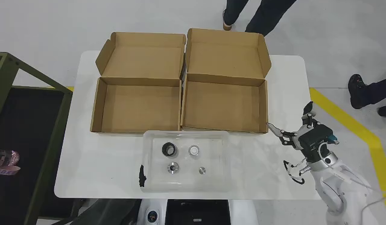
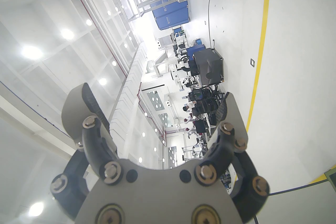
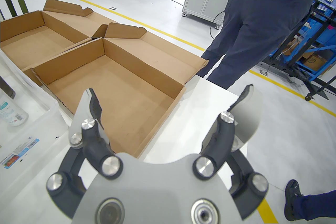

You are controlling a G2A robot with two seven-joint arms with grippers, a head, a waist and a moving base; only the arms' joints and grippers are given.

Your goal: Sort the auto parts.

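The step in hand, as I am judging it, is the first pick. The left box (image 1: 139, 107) and the right box (image 1: 223, 107) are sitting bare side by side at the upper centre of the top view. Every piece is lying in the clear bin (image 1: 218, 158) at the lower centre, just beside the boxes' near walls.

The right tool (image 1: 288, 151) is hanging released, jaws spread and holding nothing. It is at the lower right of the frame over the edge of the table (image 1: 283, 86), well apart from the bin. The left tool (image 2: 157, 93) is likewise gaping empty, and it is pointing out at the room rather than at the table.

To do this well, the arm is going to need to cross to the bin, drop straight down inside its walls, and straddle one piece without nudging a neighbour.

The black ring (image 1: 168, 148) is looking thick and hollow, the largest of the four. The pale bottle (image 1: 194, 150) beside it is smaller and whitish. Below them are lying a metal disc (image 1: 173, 167) with a dark centre and a small grey stud (image 1: 202, 170). All four are resting apart from each other.
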